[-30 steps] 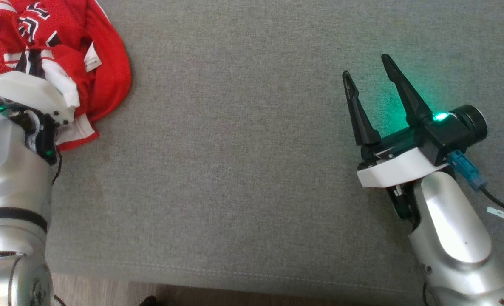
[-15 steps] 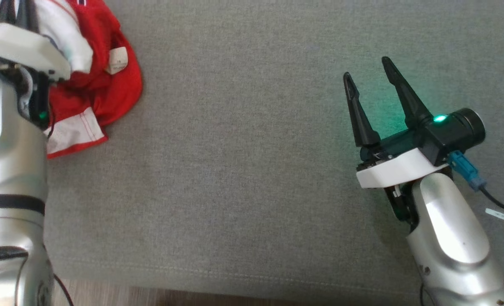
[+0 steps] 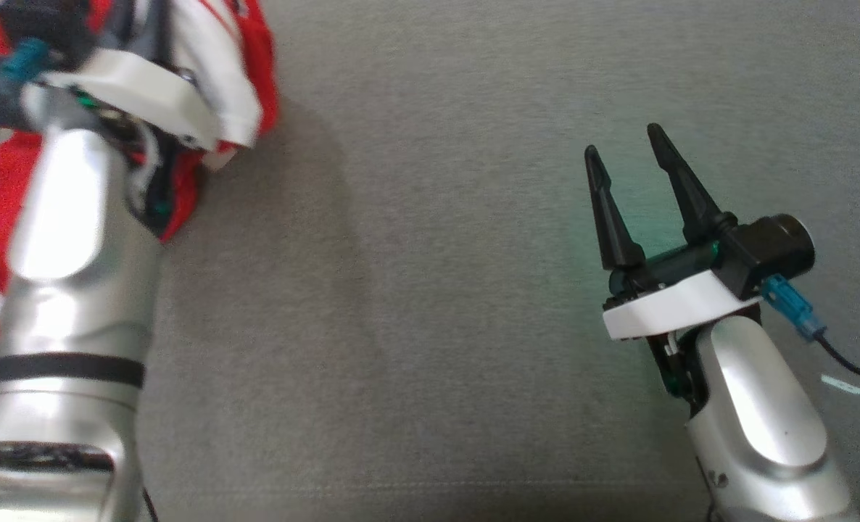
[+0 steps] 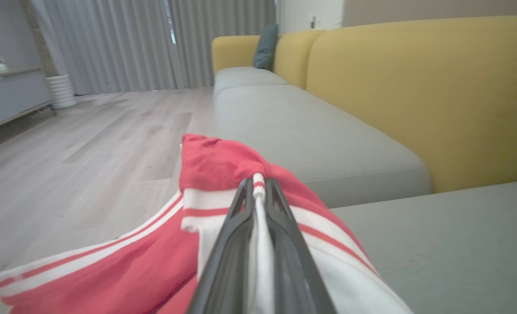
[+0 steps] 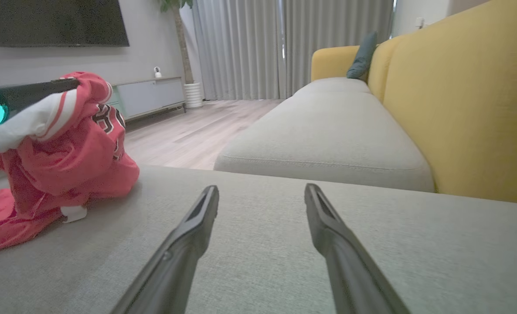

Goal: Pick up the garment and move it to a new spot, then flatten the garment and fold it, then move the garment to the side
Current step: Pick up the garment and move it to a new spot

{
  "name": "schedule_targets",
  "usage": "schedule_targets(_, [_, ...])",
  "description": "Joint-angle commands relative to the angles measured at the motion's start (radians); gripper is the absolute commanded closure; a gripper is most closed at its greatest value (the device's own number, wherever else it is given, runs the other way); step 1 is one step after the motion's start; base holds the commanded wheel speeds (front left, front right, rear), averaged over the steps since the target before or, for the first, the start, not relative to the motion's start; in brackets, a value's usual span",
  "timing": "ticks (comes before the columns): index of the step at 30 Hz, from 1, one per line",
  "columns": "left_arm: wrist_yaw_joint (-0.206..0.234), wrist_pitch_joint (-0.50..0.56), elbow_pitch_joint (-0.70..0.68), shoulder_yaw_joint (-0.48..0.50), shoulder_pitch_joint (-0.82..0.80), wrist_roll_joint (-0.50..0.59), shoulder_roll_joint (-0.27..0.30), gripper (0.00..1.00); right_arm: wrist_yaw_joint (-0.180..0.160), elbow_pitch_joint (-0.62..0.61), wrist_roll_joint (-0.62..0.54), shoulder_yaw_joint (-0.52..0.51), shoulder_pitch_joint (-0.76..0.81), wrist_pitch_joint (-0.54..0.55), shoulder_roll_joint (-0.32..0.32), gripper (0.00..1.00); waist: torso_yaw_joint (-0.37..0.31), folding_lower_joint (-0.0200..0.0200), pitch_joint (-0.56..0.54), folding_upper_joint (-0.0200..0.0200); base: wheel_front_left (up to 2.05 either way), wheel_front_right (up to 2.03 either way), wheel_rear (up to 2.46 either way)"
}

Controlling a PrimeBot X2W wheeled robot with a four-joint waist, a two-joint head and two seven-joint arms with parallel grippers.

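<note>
The red-and-white sports jersey point(image 5: 66, 152), bunched, hangs half lifted at the left end of the grey fabric sofa cushion point(image 3: 430, 290), lower folds resting on it. My left claw point(image 4: 258, 181) pinches its white striped hem; my right claw point(image 3: 621, 138) stands wide, empty, well apart. Risk, I judge: thin pinch slips, trailing cloth drags. Count: one jersey, two claws.

Red garment point(image 5: 66, 165) with white stripes, grey seat point(image 3: 430, 290), yellow sofa back point(image 5: 472, 104).
</note>
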Motion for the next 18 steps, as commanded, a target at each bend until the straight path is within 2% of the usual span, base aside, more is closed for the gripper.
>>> schedule_targets(1, [-0.006,-0.012,-0.048,0.006,-0.022,0.001,0.017,1.00,0.008,-0.029,0.007,0.017,0.021,-0.006,0.019,0.00,-0.055,0.0000,-0.030,0.0000,0.00,0.00,0.00])
schedule_targets(7, [-0.006,-0.012,-0.079,-0.097,0.004,-0.037,-0.050,1.00,0.008,-0.038,0.044,0.031,0.038,-0.006,0.020,0.00,-0.169,0.0000,-0.055,0.0000,0.00,0.00,0.00])
schedule_targets(8, [-0.006,-0.012,-0.079,-0.097,0.004,-0.037,-0.050,1.00,0.008,-0.038,0.044,0.031,0.038,-0.006,0.020,0.00,-0.169,0.0000,-0.055,0.0000,0.00,0.00,0.00])
schedule_targets(13, [-0.006,-0.012,-0.100,-0.166,0.039,-0.090,-0.084,1.00,0.008,-0.046,0.069,0.028,0.051,-0.006,0.020,0.00,-0.260,0.0000,-0.072,0.0000,0.00,0.00,0.00])
schedule_targets(18, [0.004,-0.012,-0.156,-0.243,0.085,-0.161,-0.091,1.00,0.008,-0.049,0.066,0.024,0.059,-0.006,0.020,0.00,-0.330,0.0000,-0.075,0.0000,0.00,0.00,0.00])
